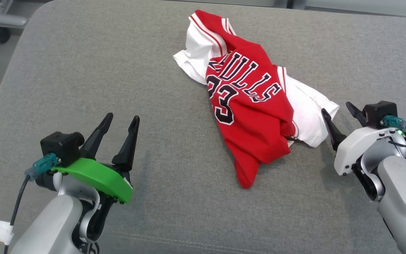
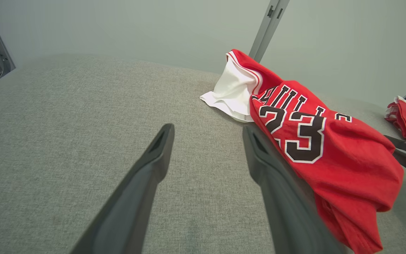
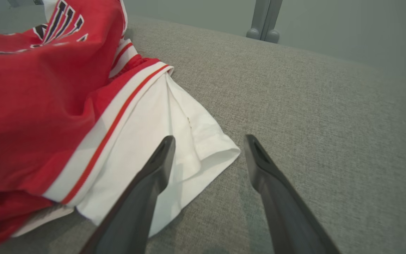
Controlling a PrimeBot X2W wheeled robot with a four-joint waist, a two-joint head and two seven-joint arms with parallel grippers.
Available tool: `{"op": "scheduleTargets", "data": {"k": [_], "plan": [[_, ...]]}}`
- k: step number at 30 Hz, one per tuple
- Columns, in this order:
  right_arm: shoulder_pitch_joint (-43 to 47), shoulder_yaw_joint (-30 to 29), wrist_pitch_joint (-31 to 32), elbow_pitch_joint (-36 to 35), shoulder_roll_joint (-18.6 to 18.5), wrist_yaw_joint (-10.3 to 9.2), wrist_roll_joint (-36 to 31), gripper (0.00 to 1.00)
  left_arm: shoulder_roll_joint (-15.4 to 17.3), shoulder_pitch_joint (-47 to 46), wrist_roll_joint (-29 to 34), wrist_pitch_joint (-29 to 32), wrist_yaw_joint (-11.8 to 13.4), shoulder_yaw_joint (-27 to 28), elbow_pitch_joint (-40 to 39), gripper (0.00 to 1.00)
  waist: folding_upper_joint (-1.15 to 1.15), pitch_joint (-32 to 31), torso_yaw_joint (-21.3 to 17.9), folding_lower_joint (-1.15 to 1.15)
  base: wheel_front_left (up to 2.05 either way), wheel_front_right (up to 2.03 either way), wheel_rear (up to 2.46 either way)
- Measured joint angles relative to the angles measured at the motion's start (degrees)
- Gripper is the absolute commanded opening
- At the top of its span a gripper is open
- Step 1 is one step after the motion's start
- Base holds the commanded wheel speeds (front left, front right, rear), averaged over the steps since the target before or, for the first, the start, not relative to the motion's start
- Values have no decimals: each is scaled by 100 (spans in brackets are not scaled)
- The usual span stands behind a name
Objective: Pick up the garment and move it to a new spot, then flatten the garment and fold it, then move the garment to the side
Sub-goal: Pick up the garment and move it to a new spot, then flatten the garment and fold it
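Garment, a red and white jersey, lies crumpled mid-cushion in the head view. It looks light and floppy, so I reckon it'll bunch easily. My left gripper hovers well apart from it, jaws spread and empty. My right gripper sits just beside its white side, also spread and empty.

Left wrist view: loads of bare grey fabric on the side away from the jersey, good room for dragging.

Right wrist view: the white sleeve hem shows between my fingers. I'd pinch there, since that doubled edge should hold better.
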Motion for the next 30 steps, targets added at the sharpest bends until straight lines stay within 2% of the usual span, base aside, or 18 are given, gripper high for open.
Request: {"op": "scheduleTargets", "data": {"k": [5,10,22,26,27,29,30], "plan": [[-108,78,215,260,-13,108,1,100,-9,146,-3,-93,26,37,-143,100,0,-28,320,0,0,0,0],[-246,74,286,419,-66,131,1,100,10,258,-3,-201,30,159,-281,100,0,-51,529,0,0,0,0],[-336,11,686,869,-219,177,29,100,83,498,0,-247,80,308,-623,100,0,24,536,0,0,0,0],[-362,7,754,936,-154,278,190,100,81,523,7,-248,80,342,-680,100,0,63,534,0,0,0,0],[-383,3,766,942,-135,293,227,84,81,530,7,-248,81,352,-684,100,0,68,535,0,0,0,0],[-443,-8,783,957,-98,342,296,40,77,537,7,-248,81,380,-702,100,0,76,538,0,0,0,0],[-466,-13,810,957,-82,380,333,22,74,544,7,-249,81,399,-711,100,0,79,539,0,0,0,0]]}}
